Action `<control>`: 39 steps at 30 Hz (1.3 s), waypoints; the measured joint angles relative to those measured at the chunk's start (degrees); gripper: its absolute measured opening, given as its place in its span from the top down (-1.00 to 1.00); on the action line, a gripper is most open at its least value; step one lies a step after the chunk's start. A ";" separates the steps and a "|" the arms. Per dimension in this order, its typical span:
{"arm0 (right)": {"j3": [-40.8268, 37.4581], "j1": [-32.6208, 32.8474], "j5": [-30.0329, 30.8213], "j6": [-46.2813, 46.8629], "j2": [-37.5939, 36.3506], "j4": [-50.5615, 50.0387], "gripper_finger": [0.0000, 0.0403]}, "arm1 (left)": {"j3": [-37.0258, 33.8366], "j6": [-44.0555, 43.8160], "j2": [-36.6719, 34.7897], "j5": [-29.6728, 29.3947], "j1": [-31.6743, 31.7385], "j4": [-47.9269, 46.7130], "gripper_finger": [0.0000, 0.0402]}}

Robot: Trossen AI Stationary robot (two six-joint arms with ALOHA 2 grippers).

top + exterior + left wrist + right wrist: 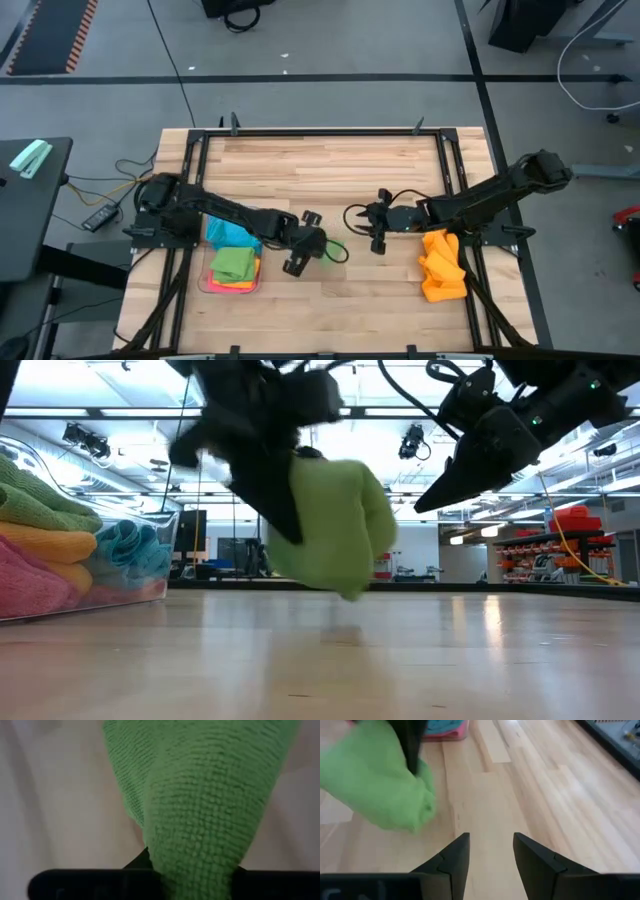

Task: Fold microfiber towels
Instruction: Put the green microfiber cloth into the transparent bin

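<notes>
Item: green towel (335, 525), held aloft, centre of the low view, clear of the surface (340, 290).
Holder: left pincer (305, 243), lower centre of the high view, closed on the cloth; the towel bunches between its fingers and hangs below them.
Second pincer: right pincer (490, 852), centre-right of the high view, half open, holding nothing; the green towel sits near it, toward the upper left of its wrist view.
Stock: stacked towels (233, 265) in the clear tray (205, 285), lower left; orange towels (443, 263) piled at lower right.
Risk: the grip takes a wad rather than an edge, so the cloth may drop crumpled, or slip free, if the hold is shallow.
</notes>
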 joint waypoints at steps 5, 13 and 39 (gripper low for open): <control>0.02 -0.40 0.35 -1.83 -0.42 0.01 0.20 | 0.02 -11.48 -6.08 12.58 1.81 -8.90 0.68; 0.02 -0.37 0.35 -2.86 0.09 0.32 0.20 | 0.02 -25.13 -15.48 23.26 3.76 -23.75 0.78; 0.04 1.00 0.09 -2.30 0.09 1.30 0.20 | 0.04 -56.38 -36.93 -15.65 -10.18 -59.61 0.83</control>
